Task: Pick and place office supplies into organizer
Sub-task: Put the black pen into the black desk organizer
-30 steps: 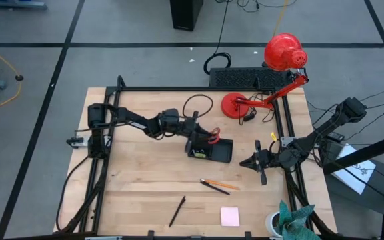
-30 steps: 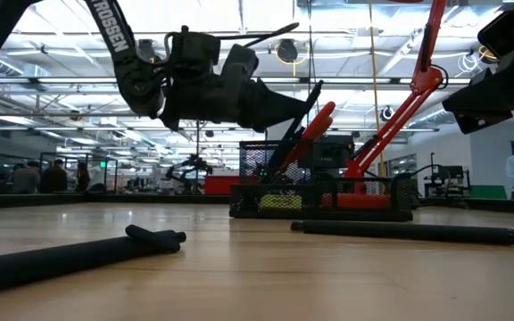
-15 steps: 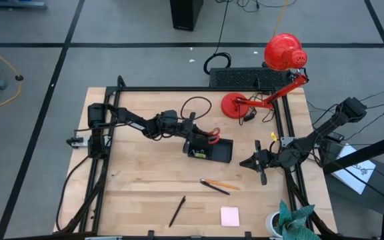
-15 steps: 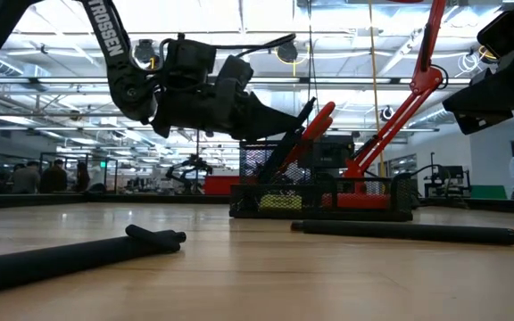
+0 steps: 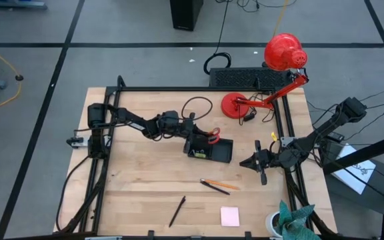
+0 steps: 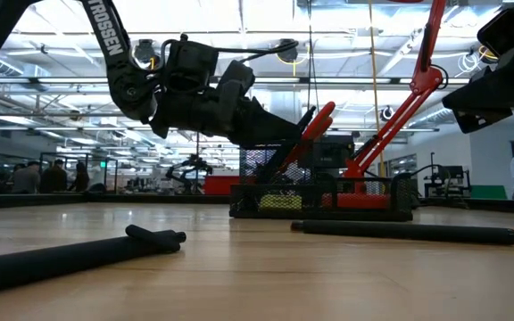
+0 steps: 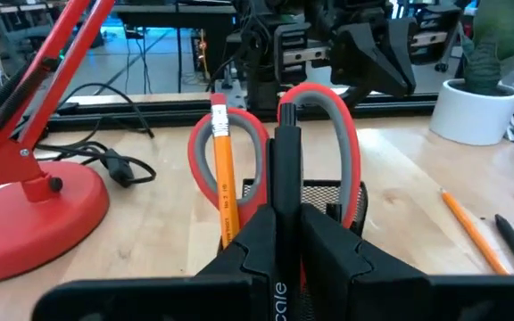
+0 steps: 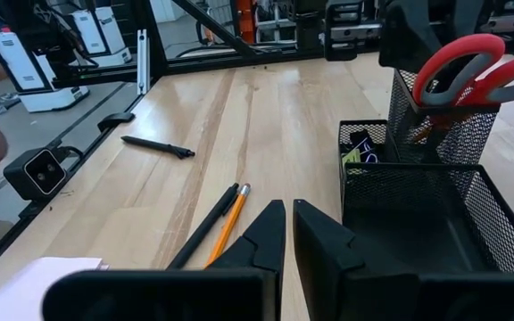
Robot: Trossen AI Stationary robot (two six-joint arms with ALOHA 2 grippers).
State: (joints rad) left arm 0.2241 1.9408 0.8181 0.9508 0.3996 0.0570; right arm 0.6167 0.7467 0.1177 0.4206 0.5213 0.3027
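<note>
Black mesh organizer [image 5: 211, 151] mid-counter, taller cup at its left end holding red-handled scissors [image 7: 315, 125] and an orange pencil [image 7: 224, 169], handles and eraser end up; small yellow-green piece [image 8: 353, 157] in a low compartment beside the cup; wide low section bare. Left gripper [image 7: 279, 259] right at the cup, jaws nearly closed on a thin black pen [image 7: 286, 178] standing upright above it. Right gripper [image 8: 288, 234] to the organizer's right, above the counter [image 5: 139, 193], jaws shut, nothing held. Near side: black pen and orange pencil [image 5: 217, 185] lying side by side, another black pen [image 5: 177, 211] nearer left, pink sticky-note pad [image 5: 230, 216] near edge. Red desk lamp [image 5: 265, 80] at far right.
</note>
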